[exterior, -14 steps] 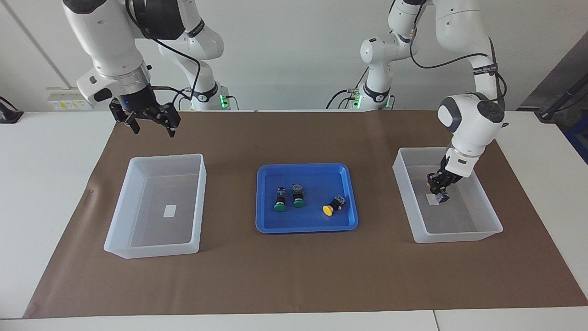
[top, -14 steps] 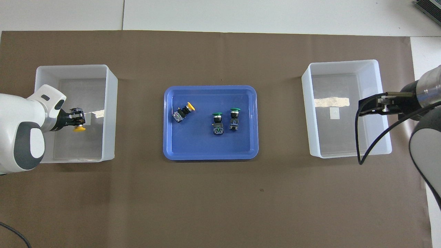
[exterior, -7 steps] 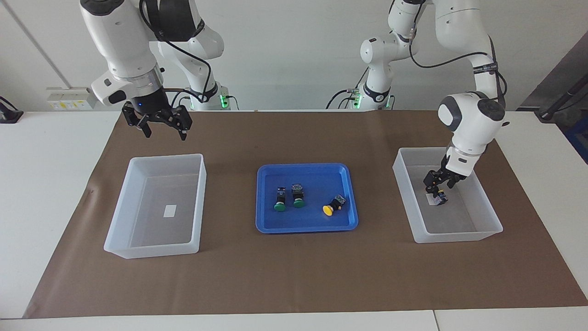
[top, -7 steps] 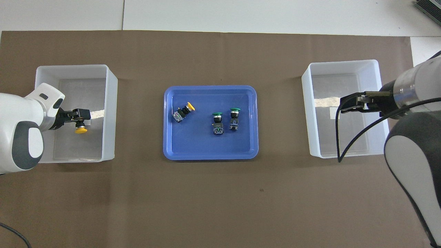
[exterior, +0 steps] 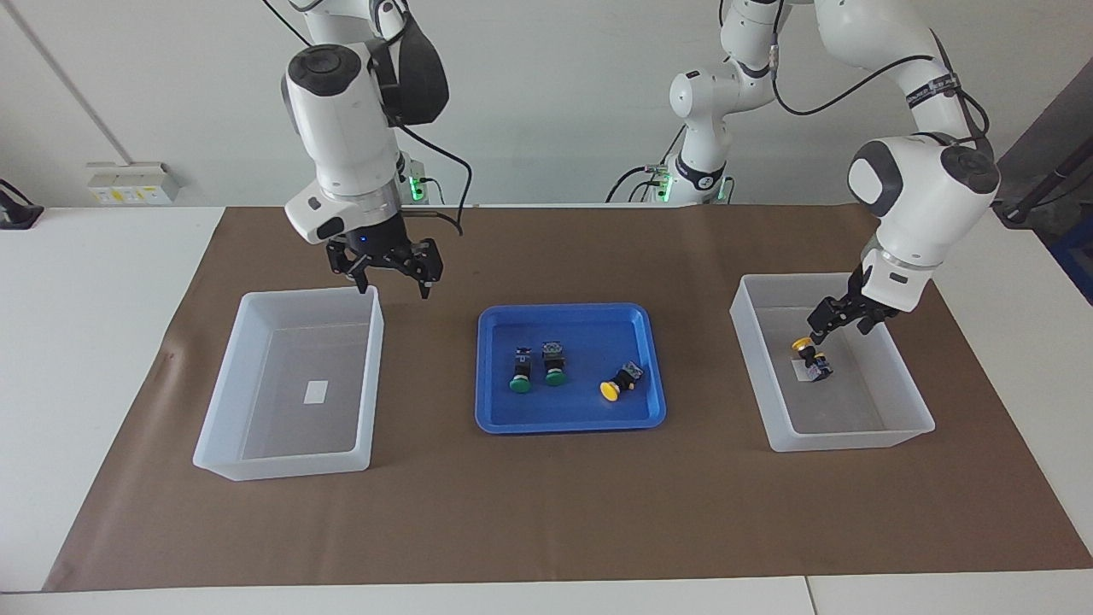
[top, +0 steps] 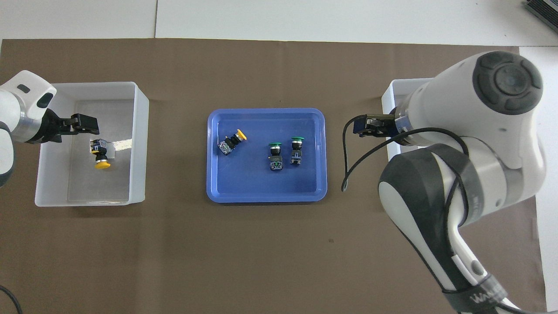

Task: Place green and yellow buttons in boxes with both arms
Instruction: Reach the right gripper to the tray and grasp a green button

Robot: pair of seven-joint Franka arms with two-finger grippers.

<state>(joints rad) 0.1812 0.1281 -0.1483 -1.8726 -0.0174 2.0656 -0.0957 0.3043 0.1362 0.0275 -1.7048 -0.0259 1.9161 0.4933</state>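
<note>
Since a second ago, the left gripper point(exterior: 840, 318) has let go of a dark-bodied push-button with a round yellow cap point(exterior: 809, 358) and lifted clear of it, and the right gripper point(exterior: 392, 272) has swung from the right arm's end of the tabletop toward the middle.

Facing view: the left jaws stand released, empty, above the translucent white rectangular plastic box point(exterior: 907, 431) at the left arm's end, about one o'clock from the dropped button, which lies on that box's floor. The right jaws are spread and hold nothing; they hang over the brown paper mat point(exterior: 546, 512) by the far right corner of the other translucent white box point(exterior: 224, 376), which holds only a small white label point(exterior: 316, 391). Between the boxes sits a shallow blue plastic tray point(exterior: 492, 410). In it lie two dark switches with round green caps point(exterior: 518, 385) point(exterior: 556, 377) side by side, and a second yellow-capped button point(exterior: 610, 389) at three o'clock from them.

Overhead view: the left gripper point(top: 85, 124) shows at eleven o'clock from the yellow button point(top: 101, 163) in its box point(top: 138, 131), apart from it. The tray point(top: 266, 197) holds the other yellow button point(top: 241, 135) at nine o'clock of the green pair point(top: 274, 145) point(top: 297, 139). The right gripper point(top: 365, 126) hangs over the mat between the tray and the second box point(top: 389, 93), much of which the right arm covers.
</note>
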